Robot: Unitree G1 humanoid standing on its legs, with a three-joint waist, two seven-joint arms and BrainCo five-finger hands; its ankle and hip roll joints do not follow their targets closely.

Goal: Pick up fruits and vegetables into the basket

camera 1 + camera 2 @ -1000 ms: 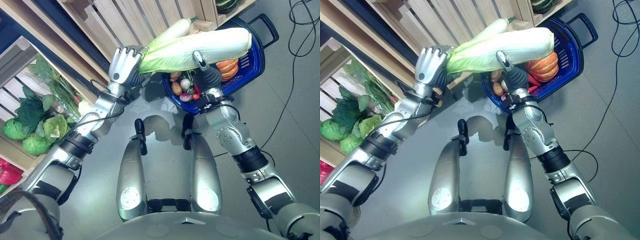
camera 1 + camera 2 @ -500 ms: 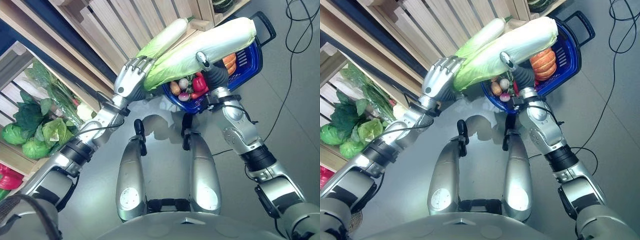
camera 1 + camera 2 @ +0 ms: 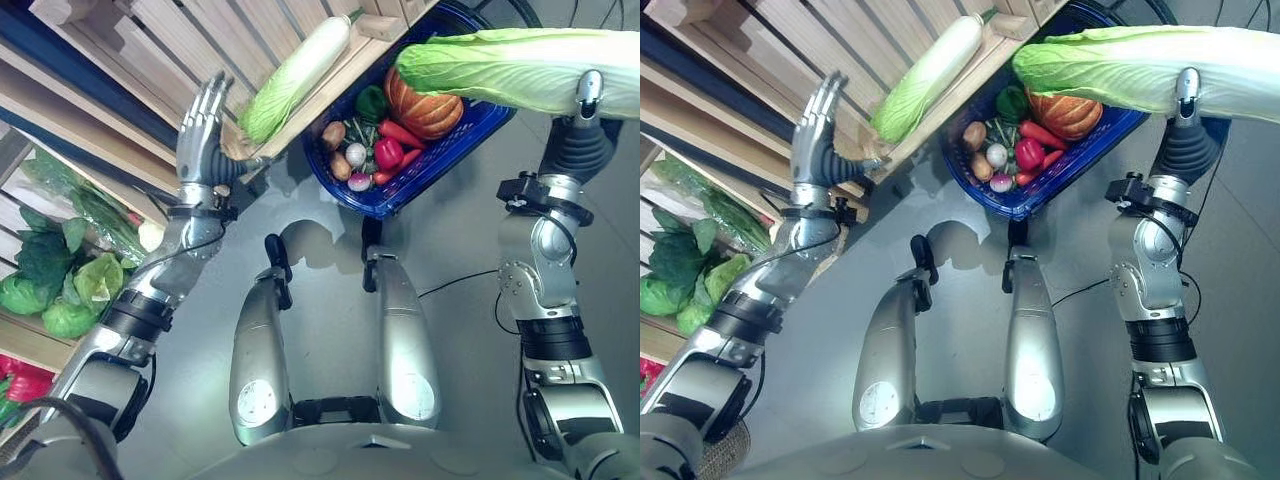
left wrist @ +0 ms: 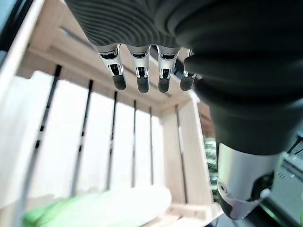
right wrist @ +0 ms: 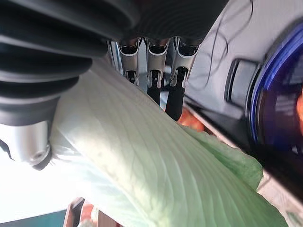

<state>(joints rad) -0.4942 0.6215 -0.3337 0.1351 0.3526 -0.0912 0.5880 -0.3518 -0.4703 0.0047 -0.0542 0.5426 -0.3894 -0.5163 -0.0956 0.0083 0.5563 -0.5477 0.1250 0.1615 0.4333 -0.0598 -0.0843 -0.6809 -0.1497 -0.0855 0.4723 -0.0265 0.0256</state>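
While the right robot hand (image 3: 578, 140) grips a long pale green napa cabbage (image 3: 520, 68) above the blue plastic basket (image 3: 450, 140) of vegetables, the left robot hand (image 3: 200, 125) is empty with straight fingers, left of that basket, beside a wooden crate (image 3: 190, 45).

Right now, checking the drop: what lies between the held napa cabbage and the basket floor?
In the left eye view: pumpkin, under the napa cabbage.
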